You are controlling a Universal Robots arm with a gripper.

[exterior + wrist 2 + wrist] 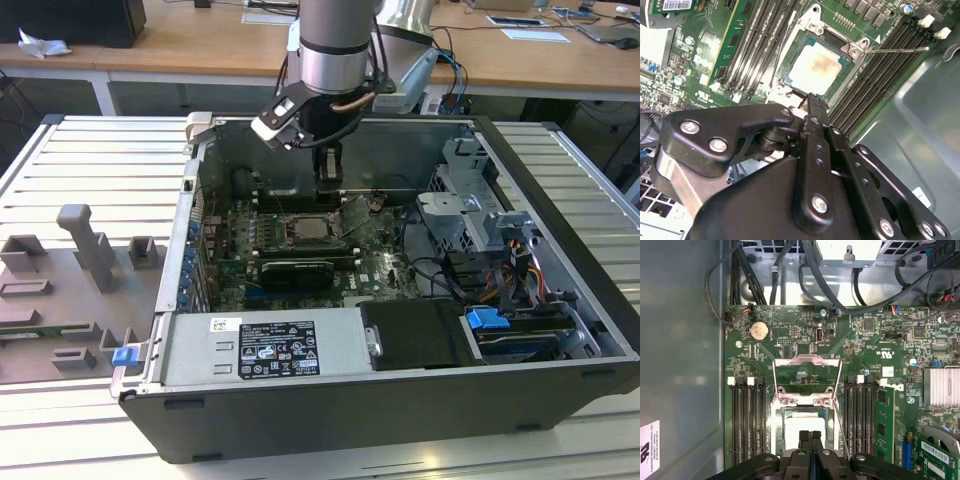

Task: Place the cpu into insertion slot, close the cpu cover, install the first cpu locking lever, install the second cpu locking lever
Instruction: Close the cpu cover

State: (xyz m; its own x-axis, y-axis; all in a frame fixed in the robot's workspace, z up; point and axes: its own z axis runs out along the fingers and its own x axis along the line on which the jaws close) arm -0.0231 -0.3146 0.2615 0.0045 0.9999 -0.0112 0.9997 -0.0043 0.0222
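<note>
The cpu (796,426) lies flat in the insertion slot (781,412) on the green board, its pale silver top also plain in the second wrist view (815,68). The cpu cover (807,359), a silver frame with a large cut-out, is swung open away from the socket. A thin locking lever (840,422) stands free beside the socket and sticks out over the memory slots (896,49). My gripper (810,436) hovers just over the cpu's edge, fingers shut with nothing between them. In the exterior view, the gripper (328,168) hangs above the socket (311,228).
The board sits inside an open computer case (560,170). Long black memory slots (747,420) flank the socket on both sides. Cables (840,295) run along the board's far edge. A power supply (265,345) and drive cage (470,215) fill the case's other parts.
</note>
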